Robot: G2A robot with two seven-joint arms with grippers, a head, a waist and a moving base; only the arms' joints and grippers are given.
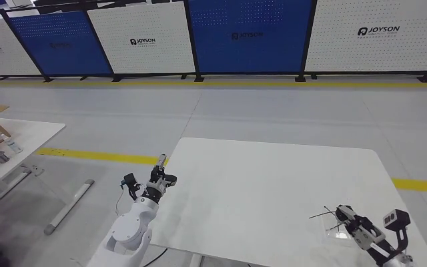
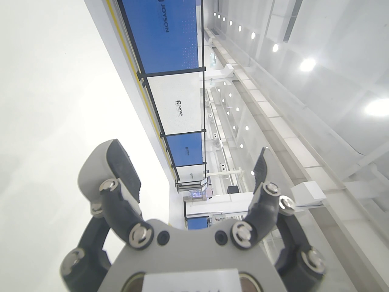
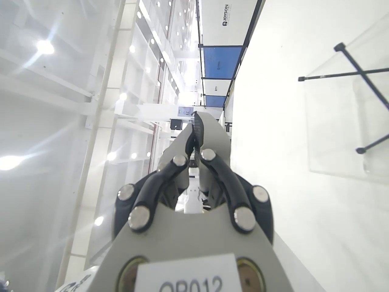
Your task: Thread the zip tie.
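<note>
Black zip ties (image 3: 343,75) lie crossed on a clear tray (image 3: 334,153) at the near right corner of the bench (image 1: 267,193). The right jaws are clenched on nothing close by the tray. The left jaws are released and empty at the bench's left edge.
</note>
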